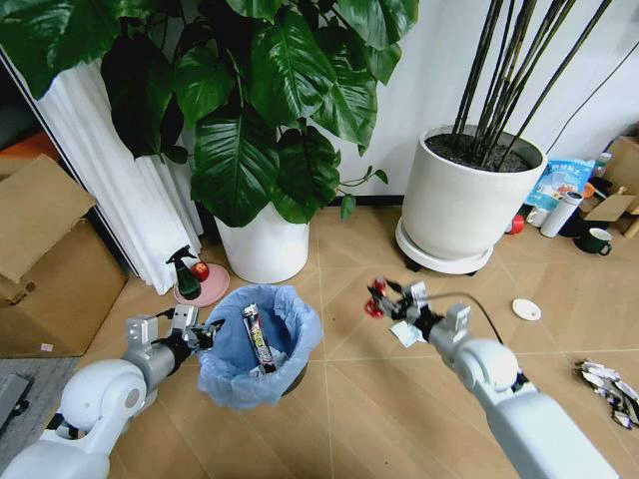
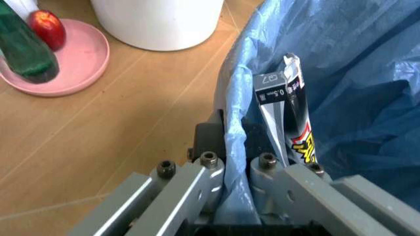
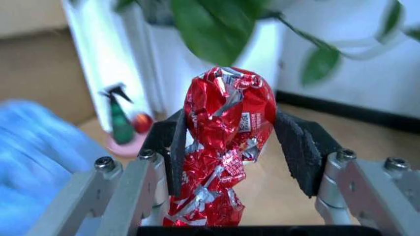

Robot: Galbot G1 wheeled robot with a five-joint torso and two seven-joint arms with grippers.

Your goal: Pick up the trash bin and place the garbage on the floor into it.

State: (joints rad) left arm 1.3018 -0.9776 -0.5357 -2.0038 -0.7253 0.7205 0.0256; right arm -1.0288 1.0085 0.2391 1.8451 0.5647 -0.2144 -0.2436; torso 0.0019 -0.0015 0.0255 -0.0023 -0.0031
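The trash bin (image 1: pixel 262 349) is a small round bin lined with a crinkly light-blue bag, low over the wooden floor (image 1: pixel 369 399). My left gripper (image 1: pixel 197 334) is shut on the bin's left rim, pinching bag and wall (image 2: pixel 231 140). A thin printed tube (image 2: pixel 292 118) leans inside the bin. To the bin's right, my right gripper (image 1: pixel 379 297) is shut on a crushed red wrapper (image 3: pixel 226 123) in the air. More garbage lies on the floor: a white tissue (image 1: pixel 404 334) under the right gripper, a white disc (image 1: pixel 526 309), and crumpled printed wrappers (image 1: pixel 609 384).
Two large white plant pots (image 1: pixel 265 247) (image 1: pixel 467 205) stand behind. A pink plate (image 1: pixel 205 289) with a green spray bottle and a red fruit sits beside the bin. Cardboard boxes (image 1: pixel 50 259) are at the left, and a bottle (image 1: pixel 561 213) and a mug (image 1: pixel 599 240) at the back right.
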